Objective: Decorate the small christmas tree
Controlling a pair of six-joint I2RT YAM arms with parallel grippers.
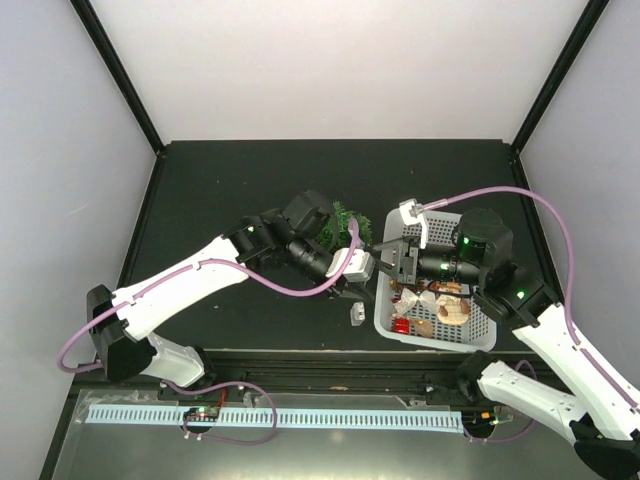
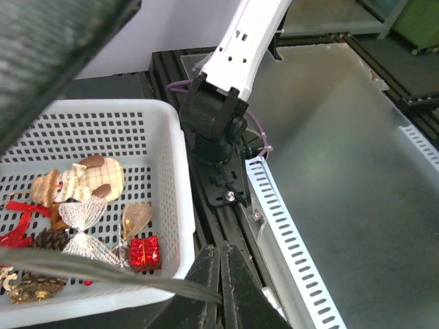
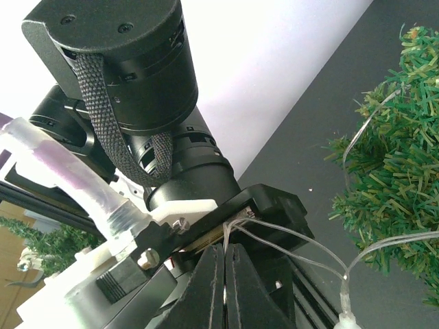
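The small christmas tree stands mid-table, its pot hidden behind my left wrist; its green branches fill the right edge of the right wrist view. A clear light string runs from the tree's branches to both grippers. My left gripper is shut on the string, just left of the white basket. My right gripper faces it tip to tip above the basket's left rim, and its shut fingertips pinch the same string.
The basket holds a red gift box, a pine cone, a gingerbread figure and other ornaments. A small clear piece hangs from the string left of the basket. A white perforated rail runs along the near edge.
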